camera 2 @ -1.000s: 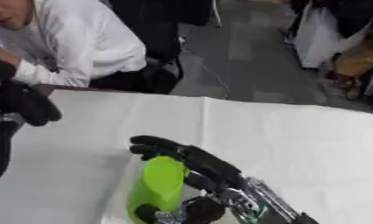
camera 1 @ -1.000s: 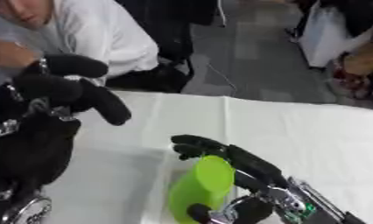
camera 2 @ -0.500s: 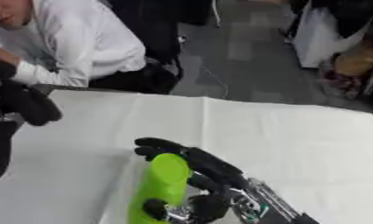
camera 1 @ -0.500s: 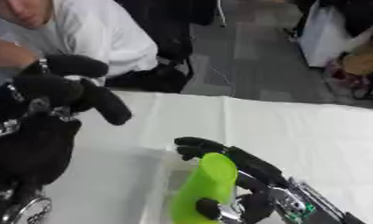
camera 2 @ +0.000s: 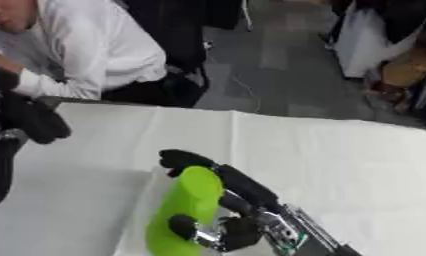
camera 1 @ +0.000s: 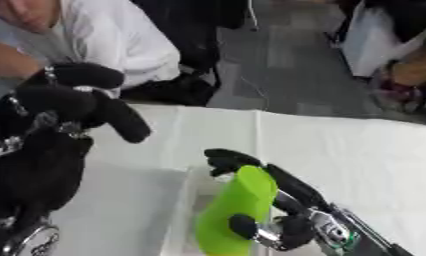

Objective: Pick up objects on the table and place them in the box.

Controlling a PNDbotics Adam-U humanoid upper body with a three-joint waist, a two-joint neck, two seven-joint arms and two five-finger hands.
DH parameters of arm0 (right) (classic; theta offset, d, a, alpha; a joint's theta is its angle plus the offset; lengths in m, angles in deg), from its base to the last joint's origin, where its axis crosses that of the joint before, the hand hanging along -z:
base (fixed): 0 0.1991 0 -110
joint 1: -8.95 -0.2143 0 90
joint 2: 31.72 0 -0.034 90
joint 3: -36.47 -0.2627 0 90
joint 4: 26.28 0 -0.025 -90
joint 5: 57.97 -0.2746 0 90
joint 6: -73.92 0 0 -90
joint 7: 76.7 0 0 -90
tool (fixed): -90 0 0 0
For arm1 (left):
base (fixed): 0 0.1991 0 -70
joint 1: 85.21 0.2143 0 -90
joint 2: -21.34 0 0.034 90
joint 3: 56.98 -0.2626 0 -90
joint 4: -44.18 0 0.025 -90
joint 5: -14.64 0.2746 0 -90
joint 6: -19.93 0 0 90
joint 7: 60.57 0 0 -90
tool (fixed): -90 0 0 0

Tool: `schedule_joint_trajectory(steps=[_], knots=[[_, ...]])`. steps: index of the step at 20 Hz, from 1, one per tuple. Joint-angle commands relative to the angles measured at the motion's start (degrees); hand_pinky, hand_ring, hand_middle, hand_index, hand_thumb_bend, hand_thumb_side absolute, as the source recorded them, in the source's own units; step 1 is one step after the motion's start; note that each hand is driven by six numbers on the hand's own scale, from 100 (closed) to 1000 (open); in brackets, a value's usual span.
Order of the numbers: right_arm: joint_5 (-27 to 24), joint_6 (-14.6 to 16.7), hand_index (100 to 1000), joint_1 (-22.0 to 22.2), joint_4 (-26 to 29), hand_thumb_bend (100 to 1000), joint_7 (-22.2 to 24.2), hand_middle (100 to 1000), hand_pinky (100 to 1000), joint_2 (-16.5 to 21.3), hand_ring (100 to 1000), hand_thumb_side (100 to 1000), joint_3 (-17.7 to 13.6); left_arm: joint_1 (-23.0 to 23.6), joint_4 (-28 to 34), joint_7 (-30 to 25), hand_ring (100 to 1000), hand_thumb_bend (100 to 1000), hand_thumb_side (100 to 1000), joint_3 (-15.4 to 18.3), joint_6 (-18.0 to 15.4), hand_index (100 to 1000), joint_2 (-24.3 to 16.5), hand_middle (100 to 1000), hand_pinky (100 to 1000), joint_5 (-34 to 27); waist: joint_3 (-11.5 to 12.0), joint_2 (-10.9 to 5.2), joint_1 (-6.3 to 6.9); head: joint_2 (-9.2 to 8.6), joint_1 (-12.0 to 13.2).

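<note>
A bright green bottle-shaped object (camera 1: 236, 205) is tilted in my right hand (camera 1: 291, 200), which is shut on it, fingers (camera 1: 230, 160) over its top and the thumb (camera 1: 243, 226) across its lower part. It hangs at the bottom centre, over the pale wall of a box (camera 1: 188, 200); the inside of the box is partly hidden. My left hand (camera 1: 50, 125) is raised at the left edge, fingers relaxed and holding nothing; only part of it shows in the right eye view.
A white cloth (camera 2: 339, 160) covers the table, with bare cloth to the right of my right arm. The table's far edge (camera 1: 339, 117) runs across the upper middle, with grey floor beyond.
The green object has tipped a little further in my right hand, and the hand has shifted slightly. My left hand has stayed where it was.
</note>
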Motion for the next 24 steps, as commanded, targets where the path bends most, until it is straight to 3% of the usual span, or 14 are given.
schedule_joint_trajectory(steps=[1,2,3,4,5,6,9,10,11,12,13,14,18,24], knots=[[2.56,0.85,1000,-0.79,1.82,531,0.78,1000,838,1.06,806,598,-0.74,-0.88,0.97,-0.19,532,203,907,0.34,-0.08,783,-0.80,769,564,-0.28,-0.08,-1.13,0.36,-0.31,0.30],[3.31,1.09,987,-0.85,2.31,581,0.06,900,567,0.96,629,323,-1.14,-0.87,0.97,-0.20,532,202,907,0.34,-0.09,783,-0.79,769,564,-0.27,-0.11,-1.12,0.39,-0.32,0.31],[3.62,1.47,1000,-0.85,2.74,556,-1.42,947,723,0.96,731,400,-1.41,-0.86,0.97,-0.21,532,203,907,0.34,-0.10,783,-0.80,769,564,-0.27,-0.13,-1.11,0.40,-0.34,0.33],[3.23,2.04,757,-0.88,3.19,507,-3.56,680,152,0.85,399,142,-1.69,-0.86,0.97,-0.22,532,202,907,0.34,-0.11,783,-0.79,768,564,-0.28,-0.14,-1.11,0.42,-0.33,0.35],[2.14,2.89,808,-0.89,3.59,535,-6.34,727,206,0.83,429,168,-1.90,-0.85,0.97,-0.24,532,202,907,0.33,-0.11,783,-0.80,768,564,-0.27,-0.16,-1.10,0.42,-0.33,0.37],[1.02,3.79,529,-0.93,3.82,284,-8.80,460,100,0.87,226,191,-1.89,-0.85,0.97,-0.25,532,203,908,0.33,-0.11,783,-0.79,768,564,-0.27,-0.15,-1.09,0.42,-0.33,0.40],[-1.03,6.38,522,-0.99,4.02,277,-13.37,455,100,1.12,213,201,-1.42,-0.87,0.97,-0.27,532,203,908,0.31,-0.10,783,-0.78,768,564,-0.30,-0.13,-1.07,0.40,-0.34,0.45],[-1.17,7.07,600,-0.93,3.91,307,-13.81,532,100,1.15,301,242,-1.17,-0.89,0.97,-0.28,532,203,908,0.31,-0.09,783,-0.78,768,564,-0.30,-0.13,-1.06,0.39,-0.36,0.45],[-1.01,7.57,600,-0.83,3.68,307,-13.61,532,100,1.16,301,242,-0.88,-0.90,0.97,-0.29,532,203,908,0.31,-0.08,783,-0.79,768,564,-0.30,-0.13,-1.06,0.39,-0.38,0.48],[-0.72,7.94,706,-0.75,3.46,345,-13.13,657,170,1.14,395,366,-0.66,-0.91,0.97,-0.29,532,203,908,0.32,-0.08,783,-0.79,768,565,-0.31,-0.14,-1.06,0.39,-0.40,0.48],[-0.16,8.17,706,-0.64,3.22,345,-12.24,657,170,1.11,395,366,-0.48,-0.92,0.97,-0.28,532,203,908,0.33,-0.08,783,-0.79,768,565,-0.32,-0.17,-1.06,0.40,-0.45,0.47],[0.15,8.32,767,-0.53,3.09,310,-11.53,738,236,1.03,442,486,-0.42,-0.93,0.97,-0.27,532,203,908,0.34,-0.08,783,-0.80,768,565,-0.33,-0.21,-1.07,0.41,-0.49,0.47],[-2.93,8.05,821,1.06,5.76,169,-9.64,797,306,1.94,480,707,-0.47,-0.71,0.97,-0.17,532,203,909,0.47,-0.02,783,-0.98,768,565,-0.25,-0.85,-1.20,0.50,-1.89,0.65],[-16.56,3.09,821,8.65,24.46,100,-9.61,799,320,9.28,485,750,-3.74,1.41,0.97,-0.17,532,198,911,0.57,-0.24,782,-2.75,769,562,0.74,-3.22,-2.36,0.46,-13.39,-1.65]])
